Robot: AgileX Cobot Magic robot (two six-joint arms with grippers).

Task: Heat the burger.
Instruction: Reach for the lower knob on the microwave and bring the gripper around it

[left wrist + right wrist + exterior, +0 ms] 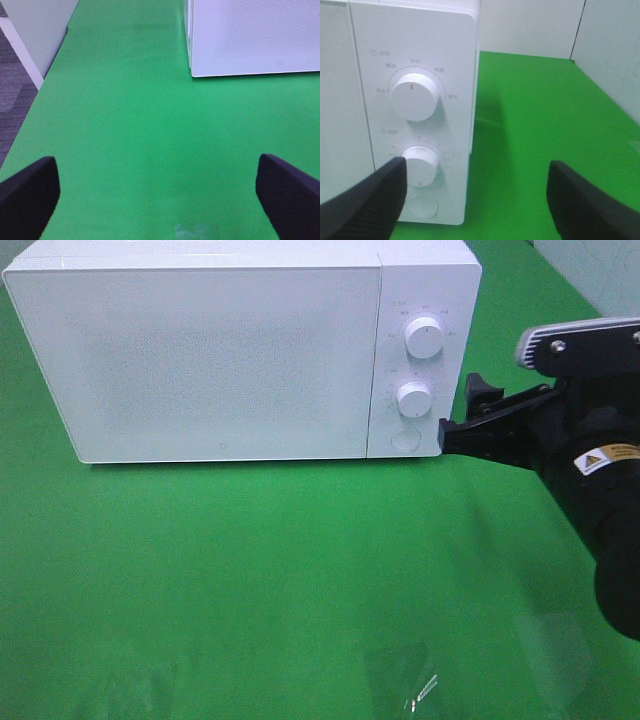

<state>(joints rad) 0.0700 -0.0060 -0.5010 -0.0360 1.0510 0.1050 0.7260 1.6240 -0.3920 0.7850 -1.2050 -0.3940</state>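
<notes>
You have one white microwave [220, 350] on the green table [250, 570], its door shut and frosted. You cannot tell where the burger is: no view shows it.

The control panel carries two knobs, an upper knob [425, 338] and a lower knob [413, 397], and one round button [405, 438] below them. Your right gripper [460, 415] hangs just beside the panel's right edge, level with the lower knob and the button. Its jaws stand wide with nothing between them. You cannot tell whether it touches the casing.

The right wrist view brings the panel close: a red mark on the upper knob points straight up, and one dark finger [370, 200] overlaps the lower knob's edge. It also shows a pale wall panel [610, 60] behind the table.

Your left gripper [156, 165] appears only in its own wrist view, jaws spread wide over bare green, well apart from the microwave's corner. That view alone shows grey floor [15, 100] past the table edge.
</notes>
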